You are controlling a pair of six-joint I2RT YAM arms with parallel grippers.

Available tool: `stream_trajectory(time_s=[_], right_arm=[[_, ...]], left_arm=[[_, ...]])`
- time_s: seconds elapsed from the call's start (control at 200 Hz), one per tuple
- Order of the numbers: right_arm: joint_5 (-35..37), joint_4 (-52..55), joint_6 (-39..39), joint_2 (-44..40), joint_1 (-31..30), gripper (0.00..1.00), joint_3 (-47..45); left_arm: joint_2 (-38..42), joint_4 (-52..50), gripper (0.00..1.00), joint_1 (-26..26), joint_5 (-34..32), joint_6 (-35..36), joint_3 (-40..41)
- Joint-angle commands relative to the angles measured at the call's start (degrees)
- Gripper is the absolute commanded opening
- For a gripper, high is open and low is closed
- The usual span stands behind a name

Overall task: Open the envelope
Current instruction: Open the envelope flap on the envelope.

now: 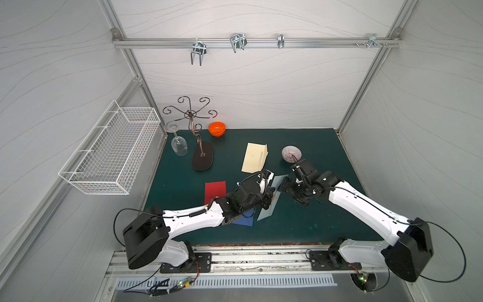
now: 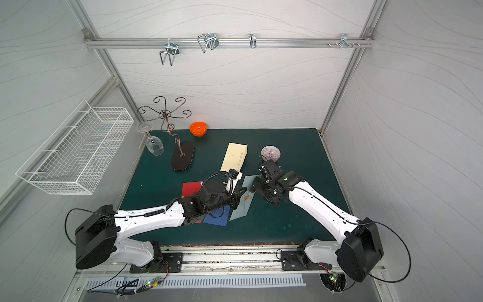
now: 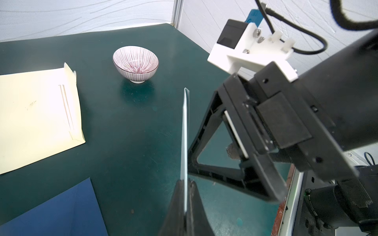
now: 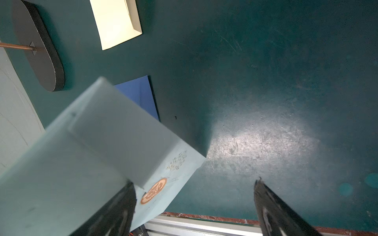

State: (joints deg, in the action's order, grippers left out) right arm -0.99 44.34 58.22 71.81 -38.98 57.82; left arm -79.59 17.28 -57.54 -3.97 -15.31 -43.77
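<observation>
Watching the left wrist view, I see the left gripper (image 3: 185, 185) clamped on the pale blue envelope (image 3: 185, 132), which stands on edge between its fingers above the green counter (image 3: 126, 126). In both top views that envelope (image 1: 265, 212) sits near the middle of the counter, its long side running from about 1 o'clock to 7 o'clock. The right gripper (image 4: 194, 181) has its fingers spread wide apart and holds nothing. In its wrist view one finger (image 4: 120, 206) lies at the envelope's edge just beside the round orange seal (image 4: 154, 191), though I cannot tell whether it touches the paper. From the held envelope, a cream envelope (image 1: 254, 158) lies flat at 12 o'clock, a striped bowl (image 1: 291, 153) stands at 1 o'clock, a red envelope (image 1: 214, 191) lies at 9 o'clock and a dark blue envelope (image 1: 244, 221) at 7 o'clock, partly under the left arm. An orange bowl (image 1: 217, 128) sits at 11 o'clock by the back wall.
</observation>
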Motion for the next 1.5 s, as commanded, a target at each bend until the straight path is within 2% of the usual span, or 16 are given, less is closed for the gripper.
stream_trajectory(time_s=[0.0, 0.87, 1.491], right_arm=[[0.99, 1.78, -0.05, 0.45, 0.06, 0.91, -0.08], [4.59, 5.47, -0.28, -0.44, 0.13, 0.91, -0.16], [3.24, 3.46, -1.50, -1.26, 0.24, 0.91, -0.08]], left_arm=[[0.75, 2.92, 0.00, -0.29, 0.93, -0.42, -0.88], [1.37, 2.55, 0.00, -0.29, -0.60, -0.75, -0.52], [0.80, 2.57, 0.00, -0.29, -0.08, -0.62, -1.03]])
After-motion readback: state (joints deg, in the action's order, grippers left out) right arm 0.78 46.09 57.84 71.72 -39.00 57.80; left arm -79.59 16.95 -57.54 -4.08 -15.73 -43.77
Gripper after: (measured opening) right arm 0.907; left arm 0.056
